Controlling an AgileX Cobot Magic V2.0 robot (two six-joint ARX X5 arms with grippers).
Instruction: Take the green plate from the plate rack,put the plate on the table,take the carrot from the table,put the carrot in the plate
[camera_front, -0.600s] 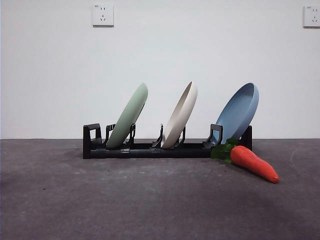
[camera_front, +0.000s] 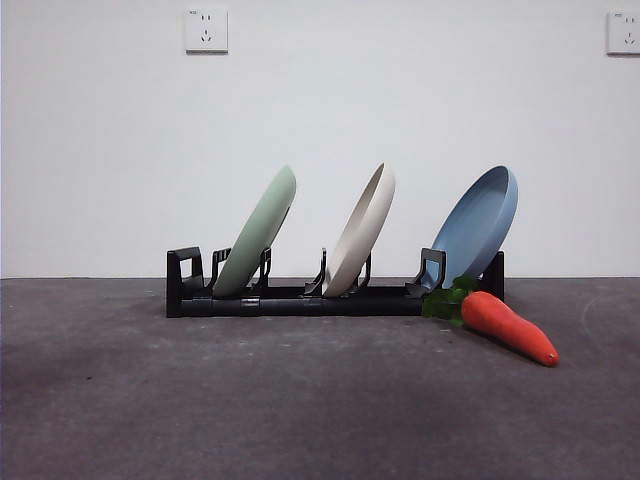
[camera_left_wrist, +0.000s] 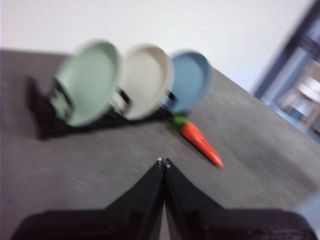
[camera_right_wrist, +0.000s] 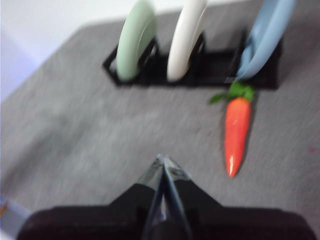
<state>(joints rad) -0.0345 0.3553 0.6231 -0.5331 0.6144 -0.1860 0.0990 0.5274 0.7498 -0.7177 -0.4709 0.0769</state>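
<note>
The green plate (camera_front: 258, 232) leans in the left slot of the black plate rack (camera_front: 300, 298); it also shows in the left wrist view (camera_left_wrist: 90, 82) and the right wrist view (camera_right_wrist: 134, 41). The carrot (camera_front: 505, 325) lies on the table (camera_front: 300, 400) by the rack's right end, leaves toward the rack. It shows in the left wrist view (camera_left_wrist: 201, 143) and the right wrist view (camera_right_wrist: 236, 129). My left gripper (camera_left_wrist: 163, 162) is shut and empty, well short of the rack. My right gripper (camera_right_wrist: 161, 160) is shut and empty, short of the carrot. Neither arm shows in the front view.
A cream-beige plate (camera_front: 362, 230) stands in the rack's middle slot and a blue plate (camera_front: 478, 225) in its right slot. A white wall with two sockets (camera_front: 206, 30) stands behind. The table's right edge shows in the left wrist view (camera_left_wrist: 260, 107).
</note>
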